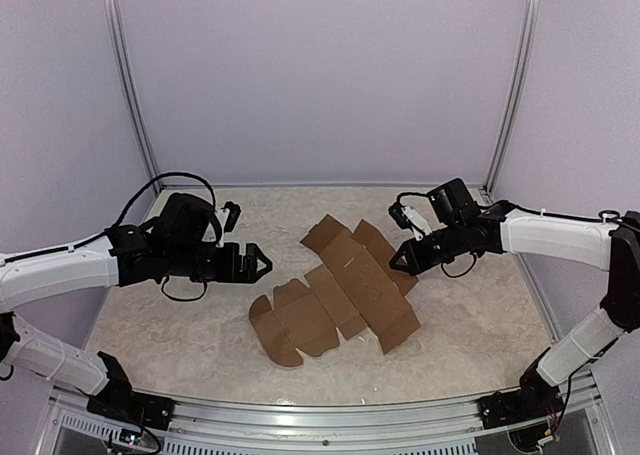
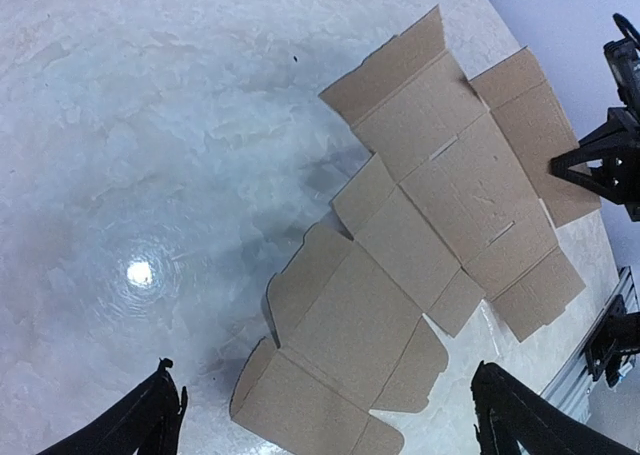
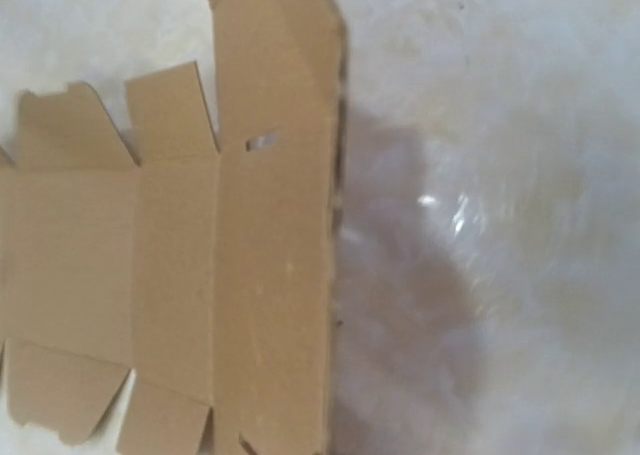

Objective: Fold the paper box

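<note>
The paper box lies unfolded and flat on the pale marbled table, in the middle of the top view. It runs on a slant from the upper centre down towards the lower left. Its flaps spread out in a rough cross, and the rounded tabs sit at the lower-left end. One flap at the upper end lifts slightly off the surface.

The left claw hangs left of centre in the top view, pointing right at the sheet, with its fingers spread wide and nothing between them. It is near the sheet's left flaps and apart from them. In the left wrist view its two dark fingers stand in the bottom corners, and the cardboard fills the centre and right.

The right claw comes in from the right of the top view. Its fingers are pressed together into a point that grips nothing, right at the sheet's right-hand flap. Whether the tip touches the cardboard I cannot tell. The left wrist view shows the same dark point at its right edge, overlapping that flap. In the right wrist view the sheet covers the left half, its long edge running top to bottom, with bare table on the right.
</note>
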Controlling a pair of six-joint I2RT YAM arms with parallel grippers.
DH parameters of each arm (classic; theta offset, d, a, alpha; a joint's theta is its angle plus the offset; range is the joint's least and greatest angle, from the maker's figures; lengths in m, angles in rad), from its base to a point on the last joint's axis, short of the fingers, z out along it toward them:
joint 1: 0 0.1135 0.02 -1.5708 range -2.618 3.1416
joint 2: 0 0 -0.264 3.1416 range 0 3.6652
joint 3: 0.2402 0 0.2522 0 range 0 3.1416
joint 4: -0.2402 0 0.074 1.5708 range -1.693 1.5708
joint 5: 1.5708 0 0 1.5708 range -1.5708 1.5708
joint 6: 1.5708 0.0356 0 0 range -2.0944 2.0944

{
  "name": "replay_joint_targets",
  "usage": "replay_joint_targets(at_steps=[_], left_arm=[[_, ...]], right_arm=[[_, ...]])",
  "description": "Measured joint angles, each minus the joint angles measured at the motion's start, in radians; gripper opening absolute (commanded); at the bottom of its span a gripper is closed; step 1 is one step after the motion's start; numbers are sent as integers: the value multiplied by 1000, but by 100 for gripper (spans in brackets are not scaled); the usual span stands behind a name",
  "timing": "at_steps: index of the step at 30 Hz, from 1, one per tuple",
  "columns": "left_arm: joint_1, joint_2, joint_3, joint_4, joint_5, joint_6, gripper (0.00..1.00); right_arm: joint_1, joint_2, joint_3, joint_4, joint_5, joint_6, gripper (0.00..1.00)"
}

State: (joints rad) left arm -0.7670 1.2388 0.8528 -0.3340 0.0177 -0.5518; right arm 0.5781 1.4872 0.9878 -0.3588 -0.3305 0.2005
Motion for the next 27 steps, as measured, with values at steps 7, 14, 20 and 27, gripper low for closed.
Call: replay_joint_targets(at_steps=[7, 14, 20, 27], left_arm=[[27, -145, 36, -100, -66, 35, 99], [31, -222, 36, -122, -32, 28, 97], [18, -232, 62, -105, 11, 8, 88], [37, -225, 116, -33, 64, -35, 38]], right_arm=[[75, 108, 212, -116, 105, -204, 0], [174, 196, 396, -195, 196, -448, 0], [235, 303, 543, -260, 286, -584, 0], [311, 424, 662, -328, 391, -671, 0]])
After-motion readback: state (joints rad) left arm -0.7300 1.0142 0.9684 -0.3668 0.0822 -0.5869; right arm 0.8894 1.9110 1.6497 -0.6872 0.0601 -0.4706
